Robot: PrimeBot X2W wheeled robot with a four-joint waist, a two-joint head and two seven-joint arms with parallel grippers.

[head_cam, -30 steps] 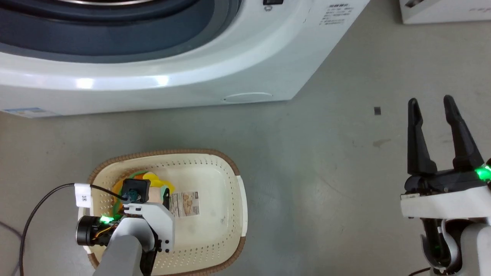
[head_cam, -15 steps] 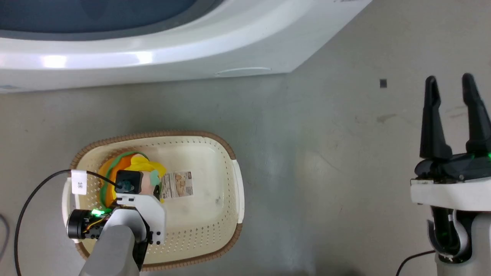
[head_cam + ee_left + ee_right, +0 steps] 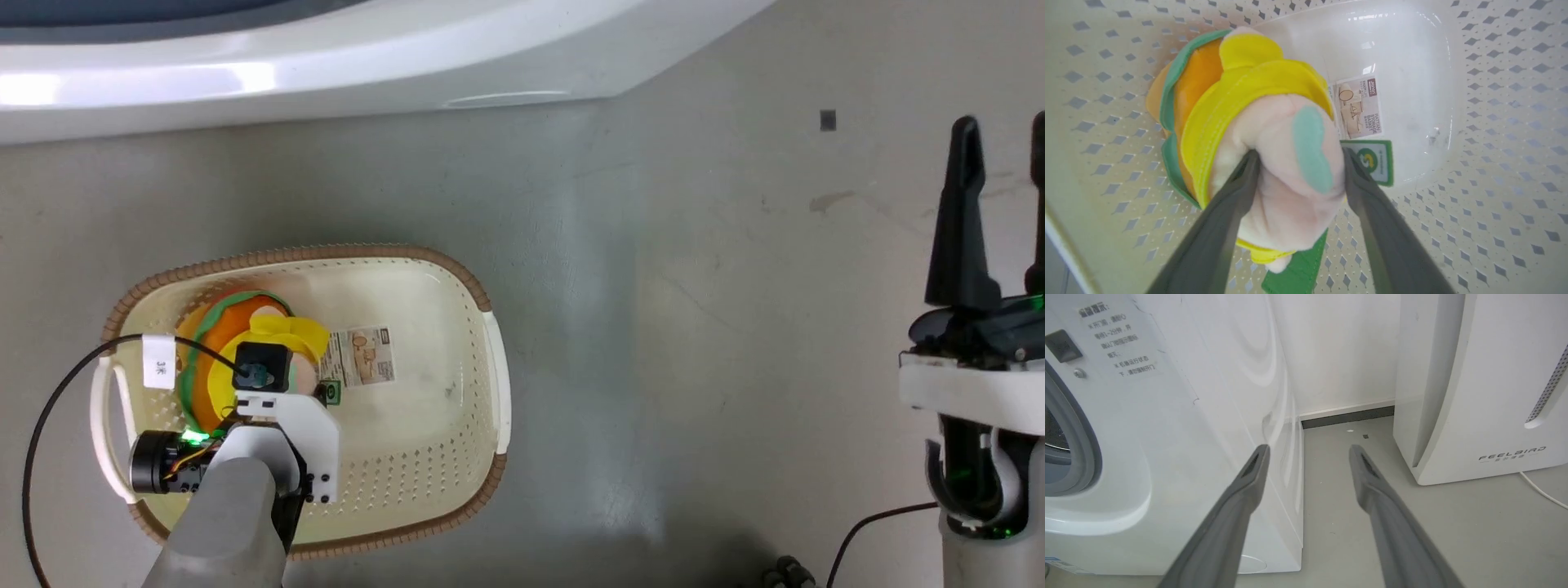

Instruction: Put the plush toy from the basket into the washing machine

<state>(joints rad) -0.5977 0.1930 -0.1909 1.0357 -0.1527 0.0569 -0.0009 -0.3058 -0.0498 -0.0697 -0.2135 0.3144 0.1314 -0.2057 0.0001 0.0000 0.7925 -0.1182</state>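
The left gripper [image 3: 1300, 155] is about to pinch the plush toy [image 3: 1249, 90] by its soft pink head inside the cream laundry basket [image 3: 1494, 171], probably to lift it toward the washing machine [image 3: 343, 73], while the right gripper [image 3: 1308, 451] hangs spread and empty.

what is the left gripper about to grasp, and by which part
The left gripper is about to grasp the plush toy, open jaws around its pale pink head. The right gripper is open and empty.
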